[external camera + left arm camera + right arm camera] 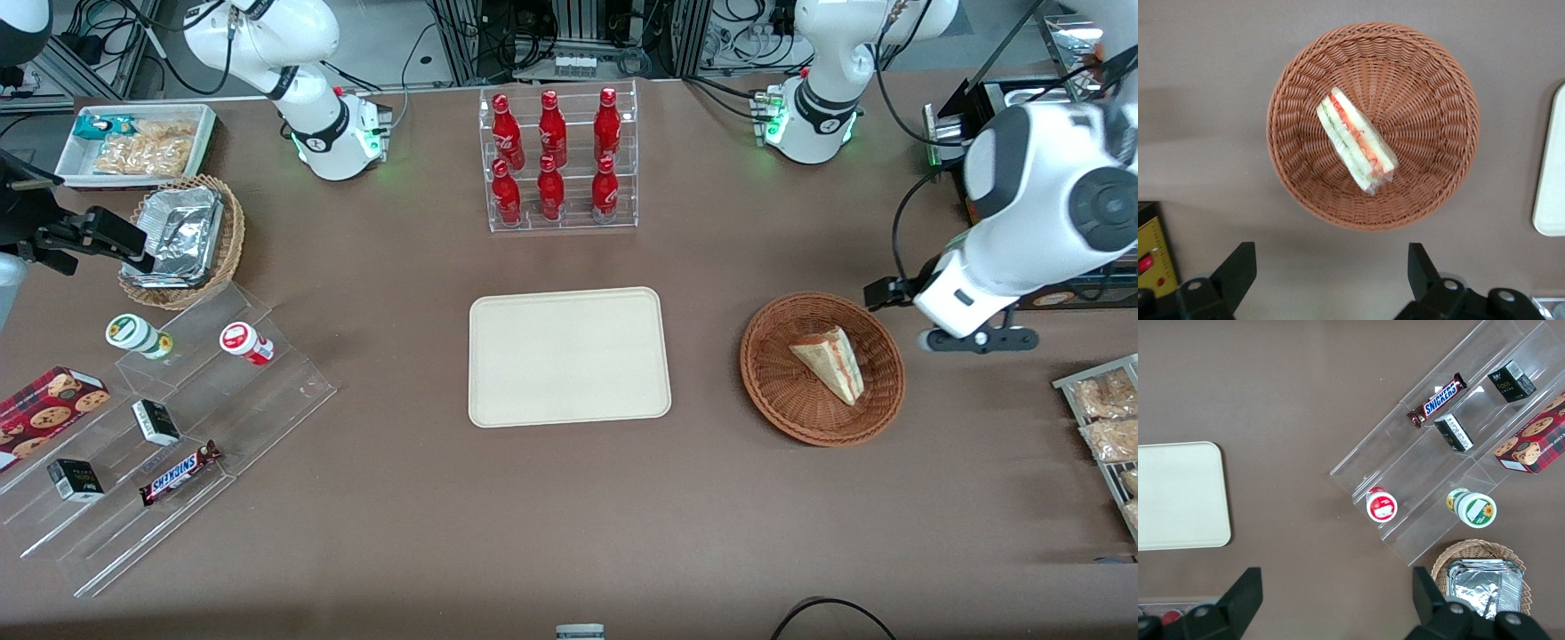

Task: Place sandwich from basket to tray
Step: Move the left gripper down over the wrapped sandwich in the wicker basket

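Note:
The sandwich (pixel 831 360), a pale bread wedge with pink, orange and green filling, lies in the round reddish-brown wicker basket (pixel 765 373). The cream tray (pixel 569 356) lies flat beside the basket, toward the parked arm's end, with nothing on it. My left gripper (pixel 892 292) hangs above the table at the basket's edge, on the working arm's end. In the left wrist view the gripper (pixel 1328 273) is open with only table between its black fingers (pixel 1238 267). The sandwich (pixel 1355 143) in the basket (pixel 1431 80) lies just ahead of them, and an edge of the tray (pixel 1551 167) shows.
A clear rack of red bottles (pixel 558 160) stands farther from the front camera than the tray. Snack packets (pixel 1107 418) lie on a rack at the working arm's end. A tan basket of foil containers (pixel 182 236) and acrylic steps with snacks (pixel 178 427) occupy the parked arm's end.

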Robot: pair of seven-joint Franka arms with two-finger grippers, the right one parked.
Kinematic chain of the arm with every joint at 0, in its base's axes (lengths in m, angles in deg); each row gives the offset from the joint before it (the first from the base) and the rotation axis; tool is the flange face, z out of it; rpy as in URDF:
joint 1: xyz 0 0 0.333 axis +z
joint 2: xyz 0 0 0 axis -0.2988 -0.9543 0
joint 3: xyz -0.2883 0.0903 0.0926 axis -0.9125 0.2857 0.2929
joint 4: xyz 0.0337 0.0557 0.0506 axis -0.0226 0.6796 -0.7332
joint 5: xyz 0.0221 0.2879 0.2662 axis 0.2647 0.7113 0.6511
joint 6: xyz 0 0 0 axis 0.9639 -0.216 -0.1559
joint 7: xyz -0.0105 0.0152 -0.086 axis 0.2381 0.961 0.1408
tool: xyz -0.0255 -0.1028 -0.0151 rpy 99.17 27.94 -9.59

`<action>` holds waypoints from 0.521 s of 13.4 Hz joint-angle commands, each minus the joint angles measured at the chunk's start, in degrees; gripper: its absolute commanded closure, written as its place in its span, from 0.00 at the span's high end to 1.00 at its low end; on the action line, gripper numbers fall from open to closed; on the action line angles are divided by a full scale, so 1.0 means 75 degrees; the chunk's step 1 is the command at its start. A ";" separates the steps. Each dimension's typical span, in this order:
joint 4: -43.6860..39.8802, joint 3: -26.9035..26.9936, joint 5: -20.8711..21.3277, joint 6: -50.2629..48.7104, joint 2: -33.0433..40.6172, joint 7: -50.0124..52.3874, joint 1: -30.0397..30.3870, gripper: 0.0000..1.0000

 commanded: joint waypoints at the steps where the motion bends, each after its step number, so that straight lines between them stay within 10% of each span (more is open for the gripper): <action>1: 0.0465 0.0008 0.0126 0.0644 -0.0046 0.0507 -0.0173 1.00; 7: 0.2219 0.0008 0.0126 0.3089 0.0140 0.2987 -0.0315 1.00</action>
